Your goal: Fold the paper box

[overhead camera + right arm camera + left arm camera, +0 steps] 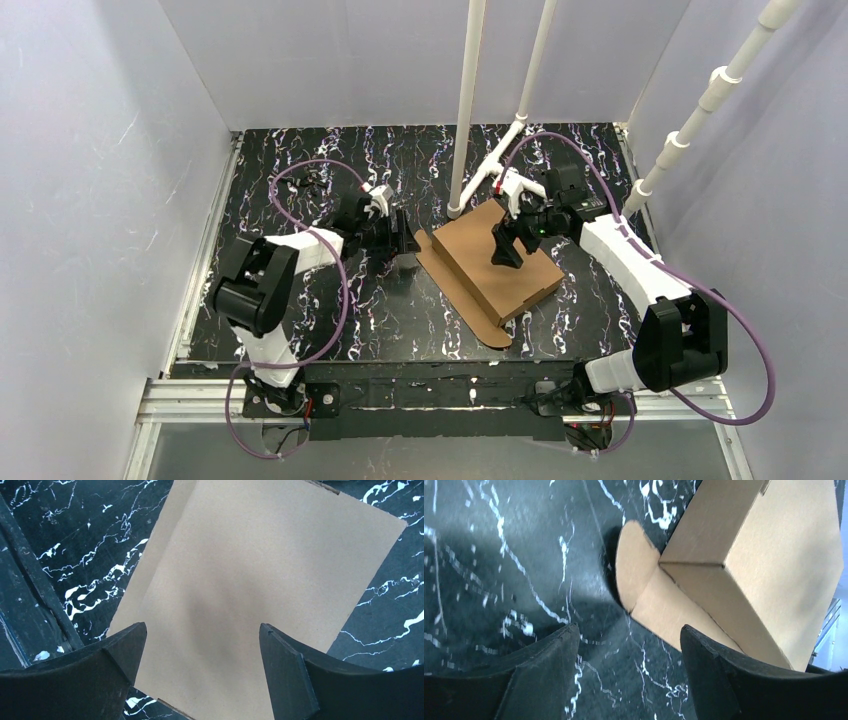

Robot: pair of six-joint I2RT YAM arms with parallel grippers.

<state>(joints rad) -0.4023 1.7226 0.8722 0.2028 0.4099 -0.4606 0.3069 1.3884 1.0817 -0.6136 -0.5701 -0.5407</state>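
Black marbled table point(300, 160): the box point(475, 265) sits mid-table, lid point(260, 555) down, one tabbed flap point(634, 565) lying flat at the box's near-left edge. Closing looks to be the step in hand, and next that flap likely needs lifting and tucking. Over the box the right gripper point(202, 630) spreads wide, gripping nothing; contact is unclear. Just left of the box, the left gripper point(629, 632) gapes empty.

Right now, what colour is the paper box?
The paper box is plain brown cardboard with no print. It shows best in the right wrist view.
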